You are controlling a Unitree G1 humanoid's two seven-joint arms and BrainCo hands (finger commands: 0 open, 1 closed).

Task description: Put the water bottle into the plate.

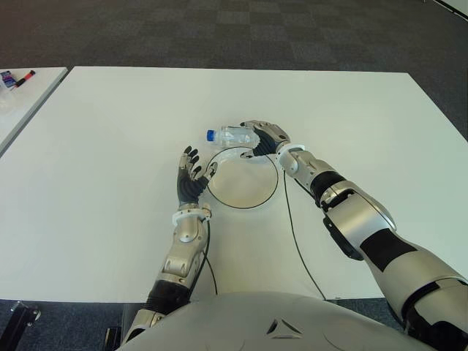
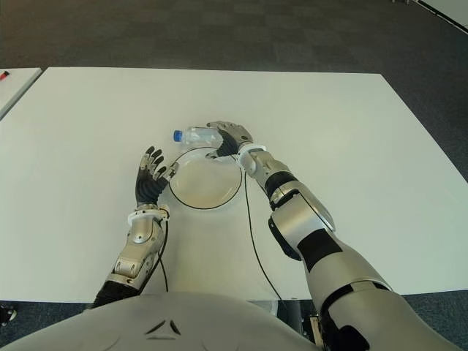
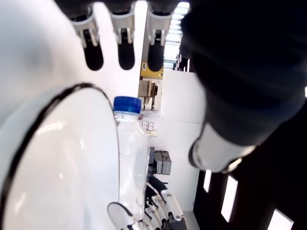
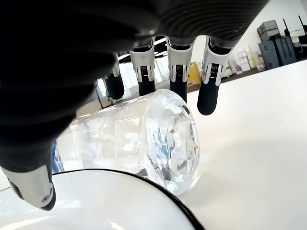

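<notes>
Nearest, left hand (image 1: 191, 178) beside round black-rimmed white plate (image 1: 243, 178) on white table (image 1: 110, 146), fingers spread, holding nothing. Beyond the plate's far rim, right hand (image 1: 265, 138) curled loosely over lying clear blue-capped plastic water bottle (image 1: 232, 135).

- A white table (image 1: 110, 146) takes up most of the eye views.
- A thin black cable (image 1: 296, 241) runs across the tabletop toward the near edge.
- Dark carpet (image 1: 219, 29) with a faint checked pattern covers the floor beyond the table.
- A second white table (image 1: 22, 102) stands at the far left, set apart by a narrow gap.
- On it lie a red and black marker (image 1: 25, 76) and, beside it, a small blue and white object (image 1: 7, 78), too small to tell.
</notes>
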